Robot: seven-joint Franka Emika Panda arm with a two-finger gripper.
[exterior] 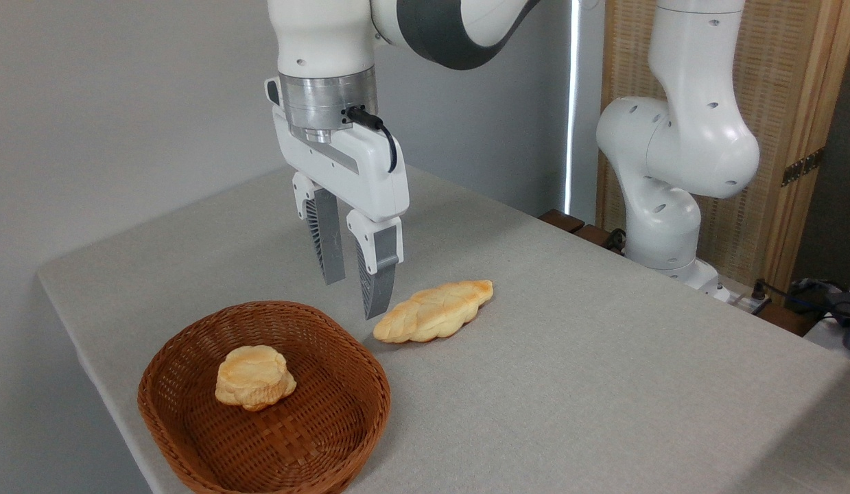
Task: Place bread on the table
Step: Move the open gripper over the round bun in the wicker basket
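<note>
While the bun sits in the basket, awaiting transfer to the surface, the end effector hangs released and empty beside the loaf.

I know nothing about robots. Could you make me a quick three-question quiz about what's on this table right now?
1. True or false: the round bread lies inside the basket.
2. Where is the braided loaf? A) in the basket B) on the table C) in the tool
3. Fill in: the tool's fingers are ____ and hold nothing.

Key: 1 true; 2 B; 3 open
</note>
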